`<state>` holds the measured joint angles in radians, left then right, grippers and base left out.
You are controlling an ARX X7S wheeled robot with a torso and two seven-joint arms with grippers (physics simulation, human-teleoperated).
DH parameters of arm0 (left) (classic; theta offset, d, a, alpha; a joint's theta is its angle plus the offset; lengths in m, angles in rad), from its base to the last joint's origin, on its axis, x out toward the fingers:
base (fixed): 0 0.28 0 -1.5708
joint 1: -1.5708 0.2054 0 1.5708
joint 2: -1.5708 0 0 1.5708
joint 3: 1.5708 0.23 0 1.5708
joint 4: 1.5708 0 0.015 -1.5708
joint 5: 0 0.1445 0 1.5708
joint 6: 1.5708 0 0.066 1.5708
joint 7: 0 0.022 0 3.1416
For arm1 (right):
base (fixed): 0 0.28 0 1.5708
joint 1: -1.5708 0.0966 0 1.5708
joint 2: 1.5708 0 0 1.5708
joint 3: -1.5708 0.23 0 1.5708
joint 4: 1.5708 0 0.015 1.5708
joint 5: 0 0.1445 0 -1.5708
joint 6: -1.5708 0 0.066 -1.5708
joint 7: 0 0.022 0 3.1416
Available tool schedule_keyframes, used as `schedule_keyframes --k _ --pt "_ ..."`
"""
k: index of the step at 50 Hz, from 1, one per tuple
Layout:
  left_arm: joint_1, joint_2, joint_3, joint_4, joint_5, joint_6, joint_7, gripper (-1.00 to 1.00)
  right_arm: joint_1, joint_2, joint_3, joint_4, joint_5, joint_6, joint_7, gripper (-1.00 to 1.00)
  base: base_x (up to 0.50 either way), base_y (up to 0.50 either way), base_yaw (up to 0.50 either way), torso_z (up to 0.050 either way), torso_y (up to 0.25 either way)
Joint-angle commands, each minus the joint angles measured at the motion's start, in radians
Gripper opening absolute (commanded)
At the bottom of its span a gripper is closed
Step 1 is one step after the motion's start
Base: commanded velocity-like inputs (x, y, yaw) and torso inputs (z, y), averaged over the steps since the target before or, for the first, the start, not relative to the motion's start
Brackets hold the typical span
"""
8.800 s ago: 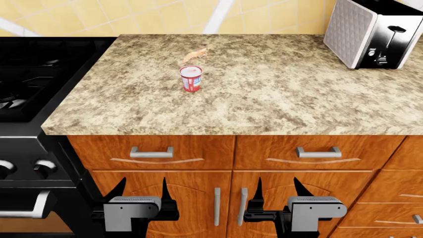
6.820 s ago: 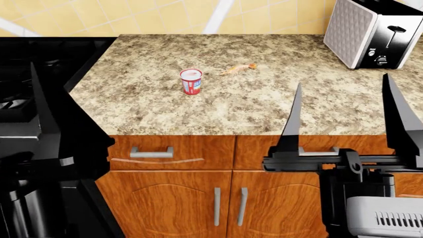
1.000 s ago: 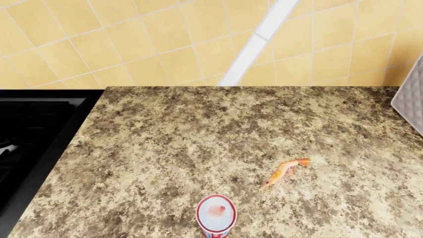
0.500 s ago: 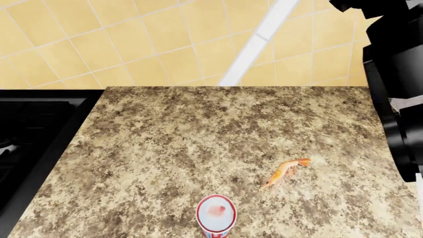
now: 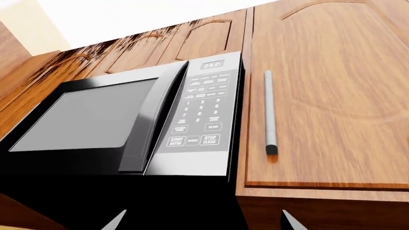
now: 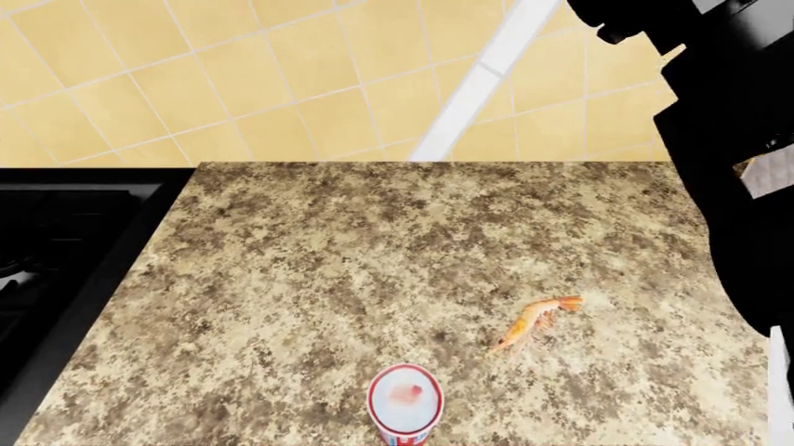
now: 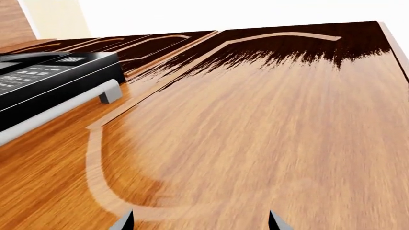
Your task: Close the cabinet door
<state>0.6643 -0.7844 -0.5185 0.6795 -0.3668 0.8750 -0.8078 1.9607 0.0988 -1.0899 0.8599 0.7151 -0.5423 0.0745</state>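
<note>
An upper wooden cabinet door [image 5: 332,96] with a slim silver handle [image 5: 270,115] hangs just beside the microwave [image 5: 128,120]. My left gripper [image 5: 203,223] is open below the microwave's underside, holding nothing. In the right wrist view the cabinet door [image 7: 255,120] fills the frame very close, its handle [image 7: 61,111] toward the microwave [image 7: 45,72]. My right gripper [image 7: 200,221] is open, its tips pointing at the door's face. I cannot tell whether they touch it. My right arm [image 6: 732,139] rises dark at the head view's right edge.
Below lies a speckled counter [image 6: 310,279] with a shrimp [image 6: 534,321] and a red-and-white cup [image 6: 404,401] near the front. A black stove [image 6: 50,251] borders it on the left. Yellow wall tiles [image 6: 248,84] stand behind.
My right arm has moved slightly further left and down in the head view over the last second. The counter, cup and shrimp have not moved.
</note>
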Motion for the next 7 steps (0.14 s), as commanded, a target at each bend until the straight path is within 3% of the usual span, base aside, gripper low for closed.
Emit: schedule_keyframes --k 1,7 --pt "-0.036 0.011 0.043 -0.011 0.007 -0.020 0.018 1.00 -0.111 0.257 -0.122 -0.480 0.148 0.321 0.228 1.00 0.00 0.00 0.00 0.000 0.000" --pt "-0.048 0.015 0.060 0.001 0.016 -0.034 0.022 1.00 -0.116 0.363 -0.132 -0.817 0.119 0.349 0.367 1.00 0.00 0.00 0.00 0.000 0.000"
